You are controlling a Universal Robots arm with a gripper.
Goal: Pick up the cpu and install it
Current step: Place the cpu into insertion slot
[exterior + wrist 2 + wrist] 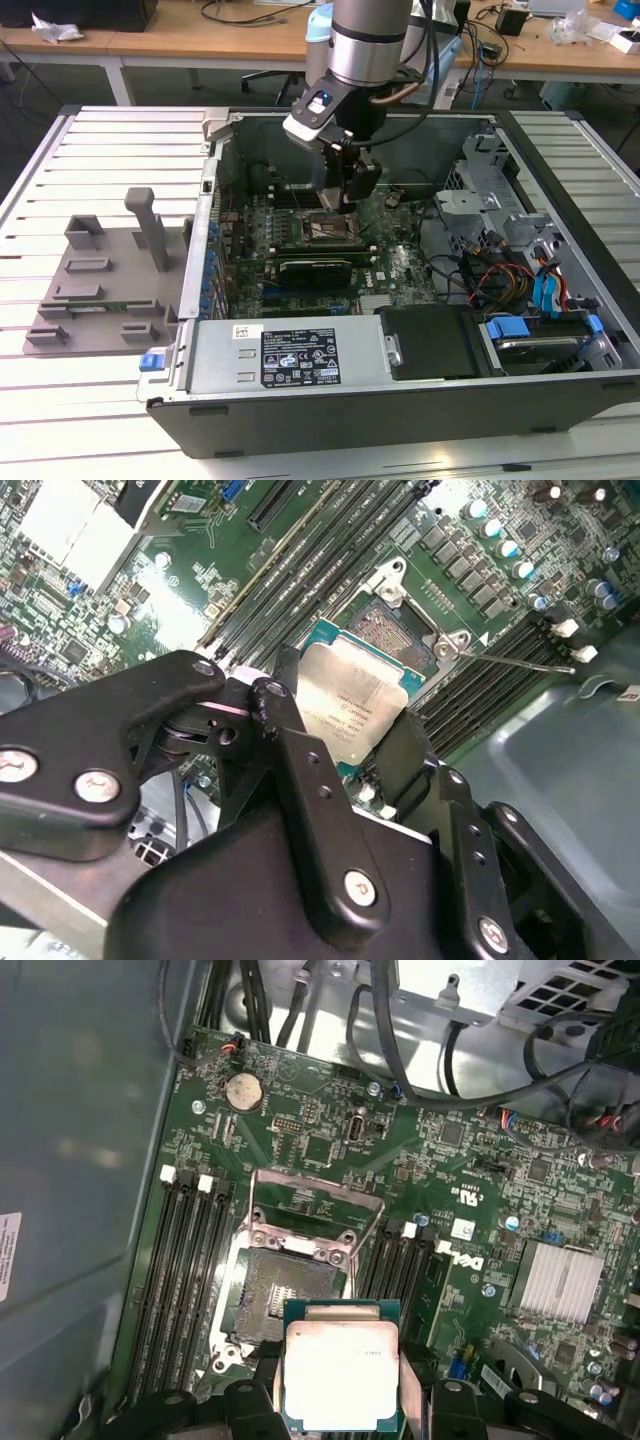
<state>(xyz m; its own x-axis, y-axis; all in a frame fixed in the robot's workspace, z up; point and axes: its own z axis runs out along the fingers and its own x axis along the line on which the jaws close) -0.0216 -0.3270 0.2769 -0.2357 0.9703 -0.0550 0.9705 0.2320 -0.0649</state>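
Observation:
The cpu [340, 1375], a silvery square chip with a green rim, hangs between my black fingers [290, 730]. My gripper [340, 1395] is shut on its two opposite edges. In the second wrist view the cpu [350, 705] sits slightly tilted just above the motherboard socket [395, 630]. The socket [285, 1290] lies open, its metal load plate [315, 1210] swung up. In the exterior view my gripper [340, 195] reaches down into the open computer case, right over the socket [325, 228].
Memory slots [185, 1260] flank the socket on both sides. A thin metal lever [520, 660] sticks out beside it. Case walls [210, 220], cables [480, 270] and a drive cage [480, 170] surround the board. A grey fixture tray [100, 280] lies outside, at the exterior view's left.

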